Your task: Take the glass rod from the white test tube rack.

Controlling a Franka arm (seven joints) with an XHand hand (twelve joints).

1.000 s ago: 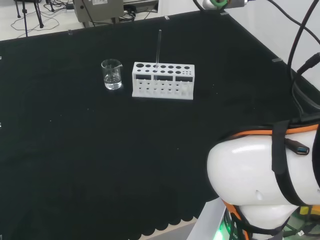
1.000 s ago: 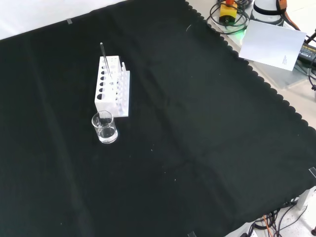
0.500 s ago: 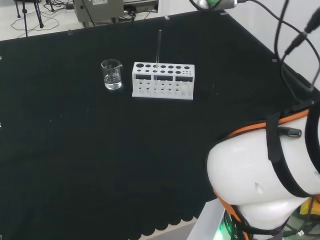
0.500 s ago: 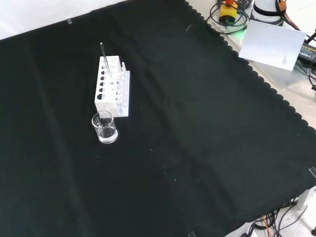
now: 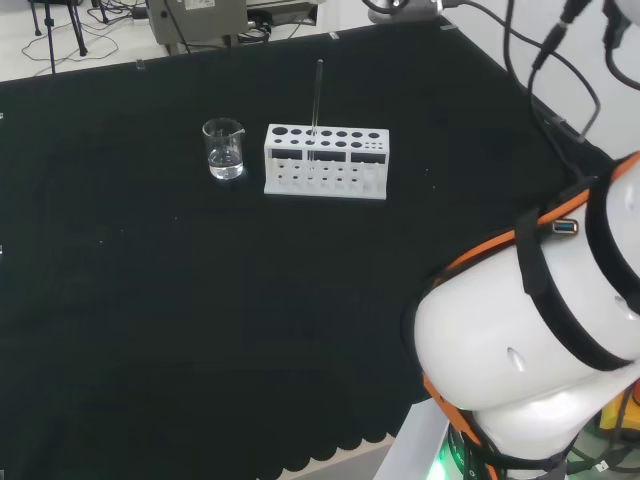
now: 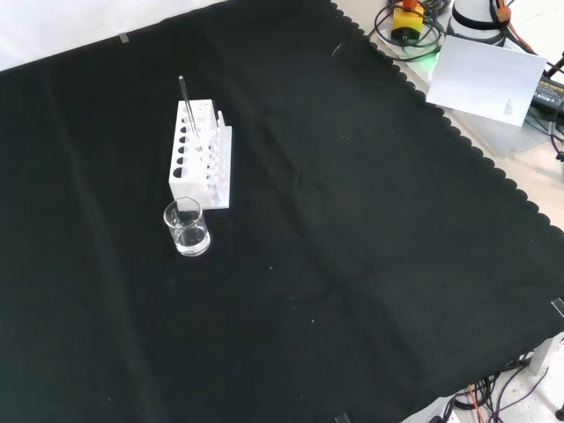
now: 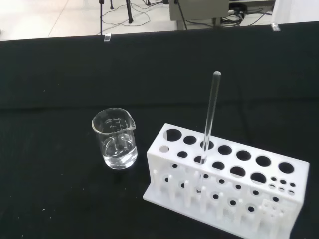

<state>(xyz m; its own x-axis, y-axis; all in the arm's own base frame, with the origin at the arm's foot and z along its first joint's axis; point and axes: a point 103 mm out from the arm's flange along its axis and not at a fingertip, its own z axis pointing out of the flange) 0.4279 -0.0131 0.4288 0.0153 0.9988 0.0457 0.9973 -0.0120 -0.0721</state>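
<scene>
Since the earlier head view, the arm's white link (image 5: 520, 350) at lower right has swung and tilted; the ware on the cloth (image 6: 352, 264) has not moved. The rod (image 5: 316, 100) stands nearly upright in a hole of the rack (image 5: 326, 162), upper centre in the head view, upper left in the front view. A beaker (image 5: 224, 149) stands just beside the rack's end. Whether the hand's fingers are apart or together cannot be told.
</scene>
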